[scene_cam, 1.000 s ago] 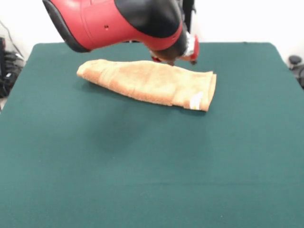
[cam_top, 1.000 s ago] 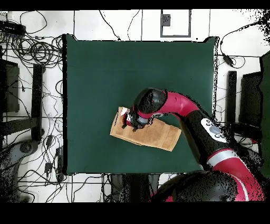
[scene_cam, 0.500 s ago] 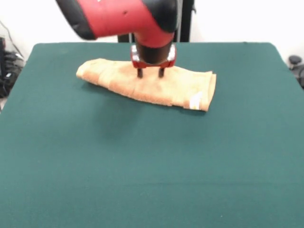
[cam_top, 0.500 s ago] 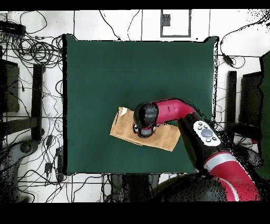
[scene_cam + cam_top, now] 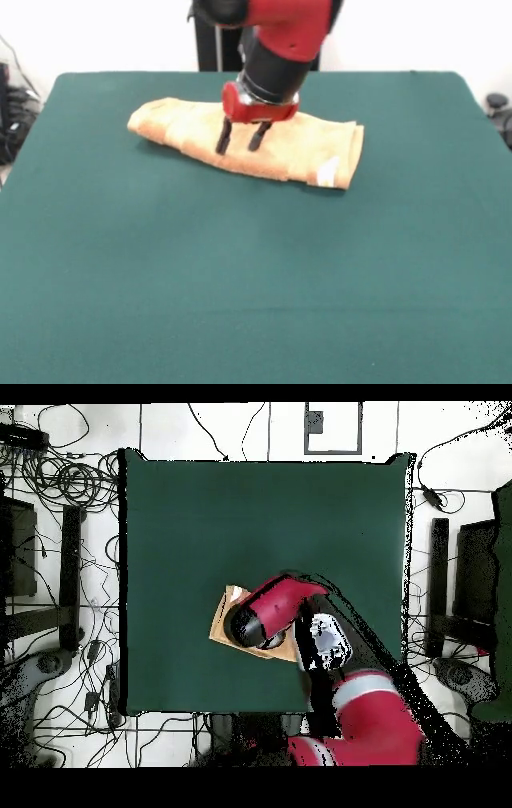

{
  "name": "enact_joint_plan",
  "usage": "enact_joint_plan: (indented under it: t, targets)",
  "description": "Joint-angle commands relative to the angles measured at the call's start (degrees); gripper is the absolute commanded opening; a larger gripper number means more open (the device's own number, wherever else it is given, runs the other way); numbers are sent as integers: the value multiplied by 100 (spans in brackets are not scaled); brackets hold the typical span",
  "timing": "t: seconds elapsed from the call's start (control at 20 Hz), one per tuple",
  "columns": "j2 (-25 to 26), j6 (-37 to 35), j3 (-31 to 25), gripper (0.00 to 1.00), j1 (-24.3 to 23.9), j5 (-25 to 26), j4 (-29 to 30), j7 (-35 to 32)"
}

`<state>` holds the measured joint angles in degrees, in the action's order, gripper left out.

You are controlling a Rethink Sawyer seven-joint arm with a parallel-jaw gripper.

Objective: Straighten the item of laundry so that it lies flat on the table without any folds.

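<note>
Though it lies on the table (image 5: 120, 272), the towel (image 5: 296, 148) is far from flat: it sits doubled over into a long, thick bundle near the table's far side in the front view, its white tag (image 5: 327, 171) showing at one end. Nothing looks unfolded yet, so by my judgement the whole straightening is left to do. Over the bundle's middle hangs the gripper (image 5: 239, 142), its two dark fingers (image 5: 224, 138) spread apart and empty, tips at or just above the cloth. From overhead the arm (image 5: 285, 604) covers most of the towel.
</note>
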<state>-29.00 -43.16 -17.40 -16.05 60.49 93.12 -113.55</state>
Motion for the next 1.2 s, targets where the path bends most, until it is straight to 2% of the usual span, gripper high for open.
enact_joint_plan:
  t: [0.05,0.1,0.25,0.3,0.35,0.4,0.5,0.6,0.75,0.85,0.9,0.95,1.0,1.1,1.2]
  targets:
    - [169,1130,1320,100,2106,3202,-799,-4189]
    - [209,977,1353,100,2250,3425,-923,-4374]
    - [259,856,1276,100,2242,3359,-1139,-4253]
    - [269,983,1085,100,1918,2801,-1232,-3660]
    - [292,1059,927,100,1700,2512,-1253,-3308]
    - [356,1170,530,100,1176,1871,-1309,-2443]
    - [528,1338,70,100,673,1567,-1445,-1442]
    - [688,1490,-164,100,441,1544,-1614,-855]
    - [847,1452,-241,100,356,1496,-1784,-635]
    - [1007,947,-488,100,29,829,-1795,-231]
    - [1262,256,-860,100,-428,-34,-1781,312]
    - [1376,-58,-983,100,-580,-367,-1785,494]
    - [1601,-652,-1209,100,-869,-1027,-1772,706]
    - [1938,-1462,-1491,100,-1198,-1870,-1776,1008]
    - [2136,-1947,-1609,100,-1342,-2438,-1772,1120]
